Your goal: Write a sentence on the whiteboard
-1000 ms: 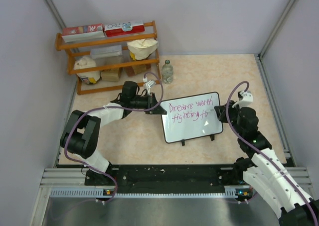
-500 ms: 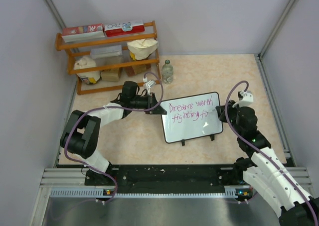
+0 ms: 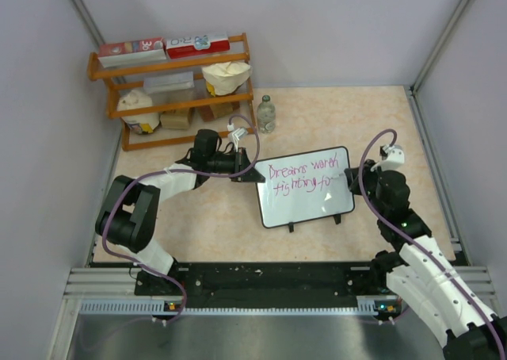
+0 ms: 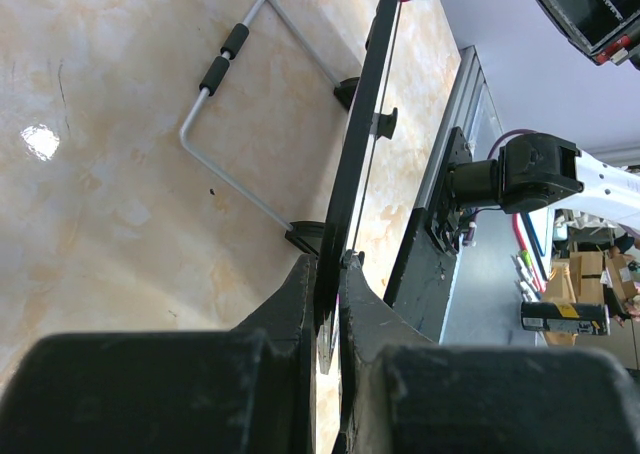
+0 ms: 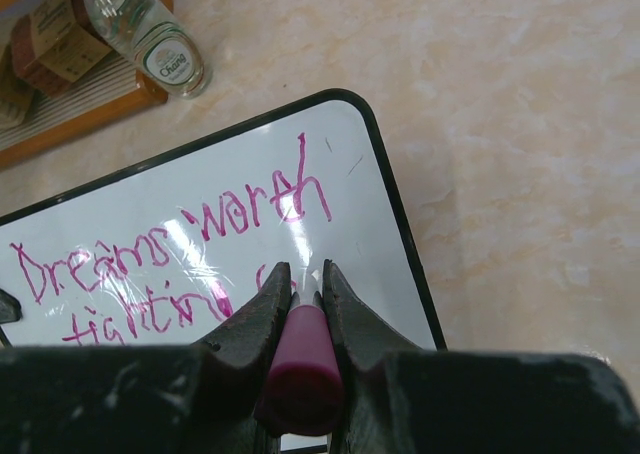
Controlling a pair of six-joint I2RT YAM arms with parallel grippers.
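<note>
The whiteboard (image 3: 305, 201) stands tilted at mid table, black-framed on small feet. The sentence (image 3: 301, 178) is in pink marker, two lines, reading "Dreams worth" over "fighting fo". My left gripper (image 3: 247, 173) is shut on the board's left edge (image 4: 352, 184), which shows edge-on in the left wrist view. My right gripper (image 3: 354, 178) is at the board's right side, shut on a pink marker (image 5: 300, 359) whose tip is at the end of the second line. The right wrist view shows the writing (image 5: 250, 214) on the board (image 5: 120, 224).
A wooden rack (image 3: 178, 90) with boxes, bags and tubs stands at the back left. A small water bottle (image 3: 266, 114) stands beside it, behind the board; it also shows in the right wrist view (image 5: 150, 34). The board's wire stand (image 4: 235, 104) rests on the table.
The right gripper with the marker has shifted slightly at the end of the second line. The left arm and board have not moved.
</note>
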